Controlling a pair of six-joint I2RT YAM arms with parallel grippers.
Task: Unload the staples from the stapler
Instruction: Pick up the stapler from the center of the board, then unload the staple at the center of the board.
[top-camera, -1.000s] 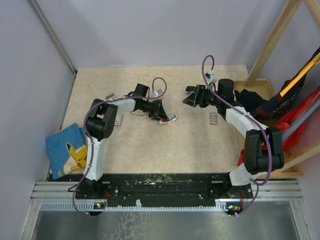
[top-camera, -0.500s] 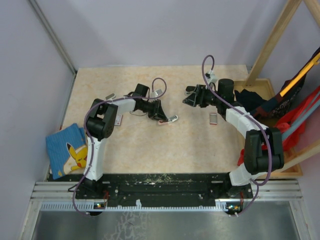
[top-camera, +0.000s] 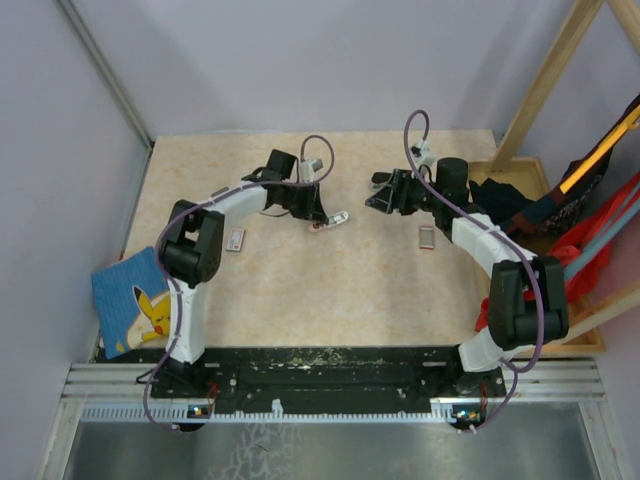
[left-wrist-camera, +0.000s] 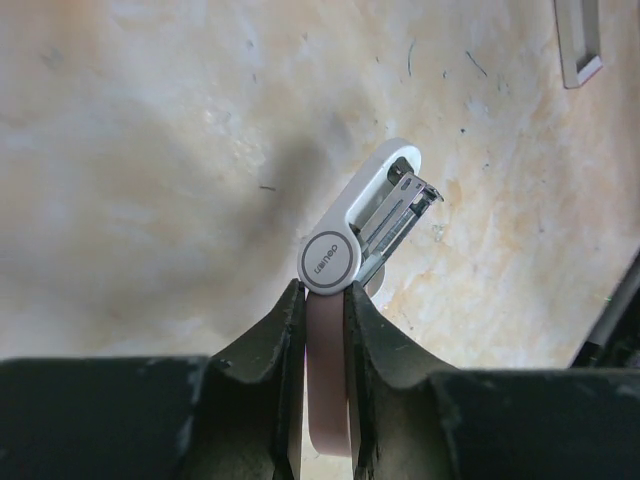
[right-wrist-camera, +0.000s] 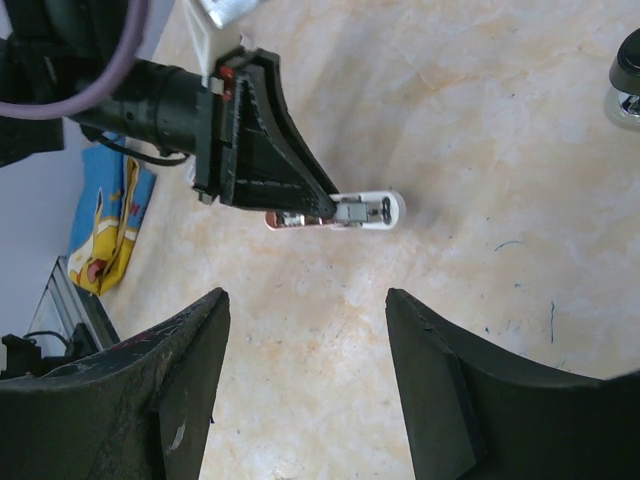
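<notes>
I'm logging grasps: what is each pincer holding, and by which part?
The left pincer grips the stapler by its pink rear end, behind the round hinge; the open right pincer holds nothing.

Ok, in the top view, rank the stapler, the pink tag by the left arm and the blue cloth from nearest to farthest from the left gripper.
1. The stapler: clamped in the left gripper, sticking out to its right.
2. The pink tag: lying off to the gripper's left.
3. The blue cloth: at the near-left corner, clearly farthest.

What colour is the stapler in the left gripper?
The stapler is white with a pale pink body and grey hinge disc; best seen in the left wrist view.
</notes>
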